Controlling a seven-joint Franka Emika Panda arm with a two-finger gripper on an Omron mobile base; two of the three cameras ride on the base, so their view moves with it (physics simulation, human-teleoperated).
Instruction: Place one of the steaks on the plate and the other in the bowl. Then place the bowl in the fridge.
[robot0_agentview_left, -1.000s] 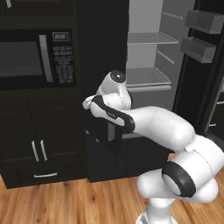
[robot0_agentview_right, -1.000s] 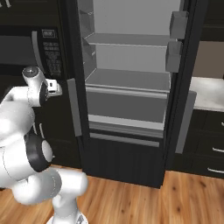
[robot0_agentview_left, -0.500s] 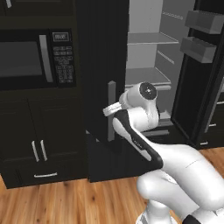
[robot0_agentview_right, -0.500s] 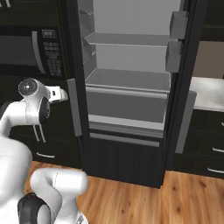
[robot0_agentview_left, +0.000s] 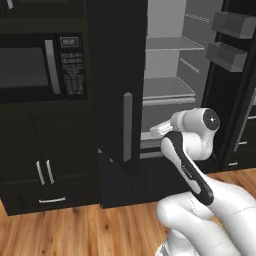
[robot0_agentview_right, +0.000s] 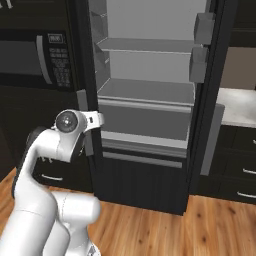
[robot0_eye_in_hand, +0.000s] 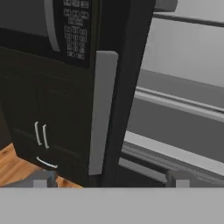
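Observation:
The fridge (robot0_agentview_left: 117, 75) stands with both doors swung wide, and its light grey shelves (robot0_agentview_right: 145, 92) carry nothing that I can see. My hand (robot0_agentview_left: 161, 129) hangs in front of the lower shelf, just right of the left door's grey handle (robot0_agentview_left: 127, 127). In the hand view my gripper (robot0_eye_in_hand: 110, 178) is open with nothing between its fingertips (robot0_eye_in_hand: 43, 177). It looks at that handle (robot0_eye_in_hand: 103, 109) edge-on. The steaks, the plate and the bowl are out of view.
A black microwave (robot0_agentview_left: 35, 67) with a keypad sits left of the fridge, above dark cabinets (robot0_agentview_left: 45, 170). The right fridge door holds grey bins (robot0_agentview_right: 202, 30). A pale counter (robot0_agentview_right: 240, 105) lies further right. Wooden floor (robot0_agentview_right: 150, 225) runs in front.
The gripper has gone from shut to open and has come away from the left door's handle. The arm has swung right and lower, across the fridge front.

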